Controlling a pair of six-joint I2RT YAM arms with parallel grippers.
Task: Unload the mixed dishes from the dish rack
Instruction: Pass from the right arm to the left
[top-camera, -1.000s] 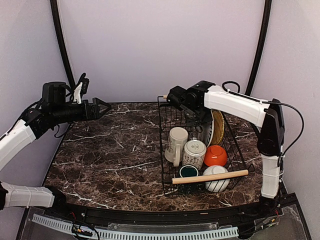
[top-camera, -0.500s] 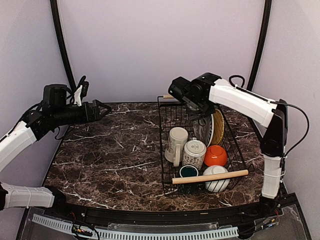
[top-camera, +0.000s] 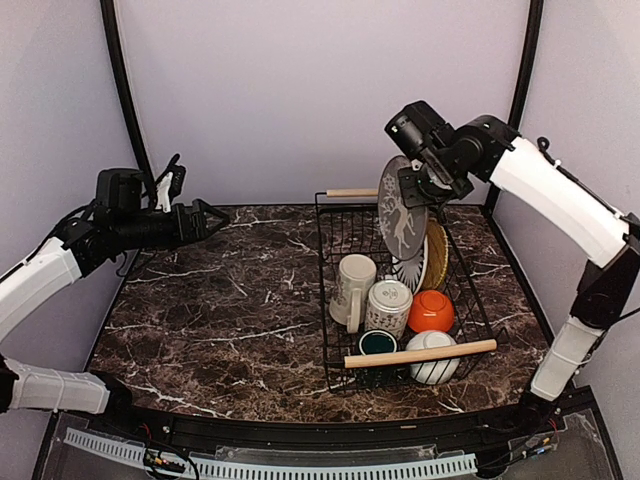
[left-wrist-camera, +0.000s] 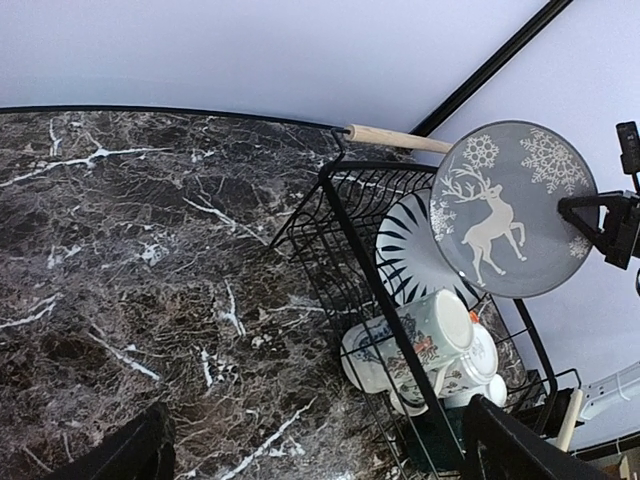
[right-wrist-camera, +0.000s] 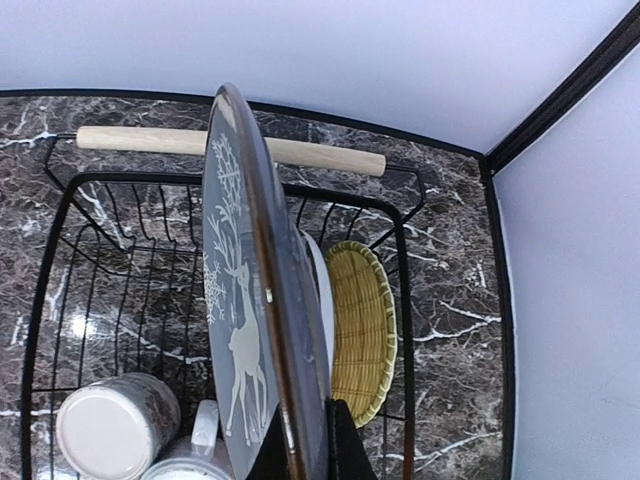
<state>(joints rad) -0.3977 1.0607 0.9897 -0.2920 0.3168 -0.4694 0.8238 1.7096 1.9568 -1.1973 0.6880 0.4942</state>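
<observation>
1. While the right end effector (top-camera: 428, 184) is clamped on the rim of a grey deer plate (top-camera: 400, 215), that plate hangs on edge in the air above the far end of the rack (top-camera: 322, 280).
2. Left end effector (top-camera: 212, 220): jaws wide, holding nothing, in the air over the far left of the counter (top-camera: 220, 310), well apart from the rack.
3. Rack: sits on the right half of the counter, with one wooden handle (top-camera: 350, 192) at the far end and another (top-camera: 420, 353) at the near end.
4. Far right of the rack: a radial plate (top-camera: 412, 268) and a tan plate (top-camera: 437, 255) stand on edge side by side, the tan one further right.
5. Middle: a cream mug (top-camera: 352, 285) is just beside a patterned mug (top-camera: 388, 305), with an orange bowl (top-camera: 432, 310) to the right.
6. Near end: a green cup (top-camera: 377, 343) and a white bowl (top-camera: 435, 365) lie by the near handle.
</observation>
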